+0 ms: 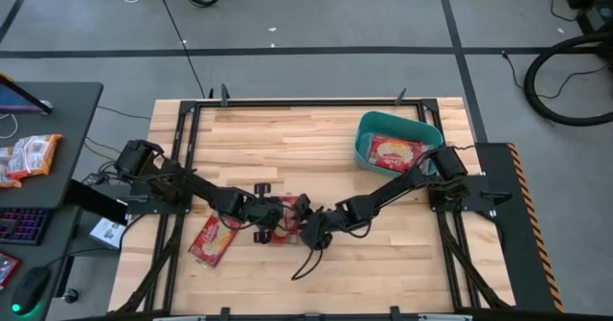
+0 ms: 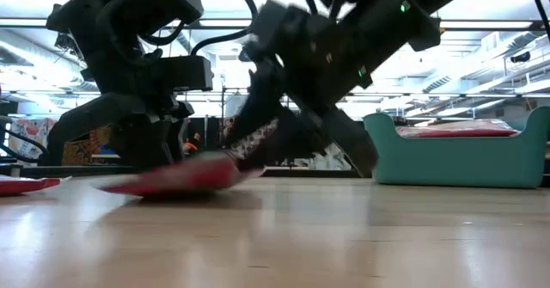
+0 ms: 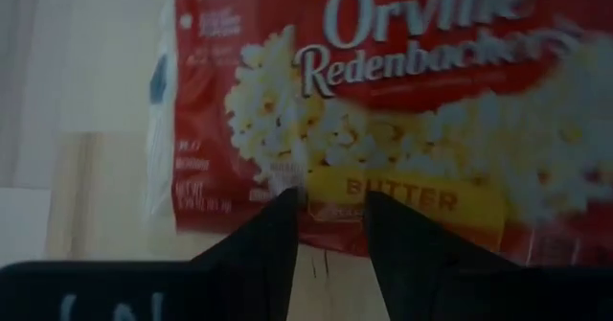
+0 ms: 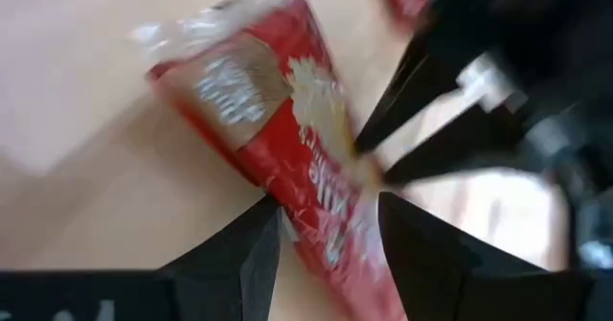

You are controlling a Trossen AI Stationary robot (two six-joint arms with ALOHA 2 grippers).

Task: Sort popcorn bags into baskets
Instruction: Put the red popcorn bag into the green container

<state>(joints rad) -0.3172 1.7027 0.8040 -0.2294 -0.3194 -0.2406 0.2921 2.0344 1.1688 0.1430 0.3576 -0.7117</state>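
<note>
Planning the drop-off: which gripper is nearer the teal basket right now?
Right. The right gripper is at mid-table, down-left of the teal basket, with a popcorn bag between its fingers. The left gripper is just beyond it, slightly farther away.

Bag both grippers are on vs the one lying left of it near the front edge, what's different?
The middle popcorn bag has the left gripper and the open right gripper at its two ends; the left popcorn bag is untouched. In the low view the middle one is tilted up off the table; the left one lies flat. Both are red.
</note>
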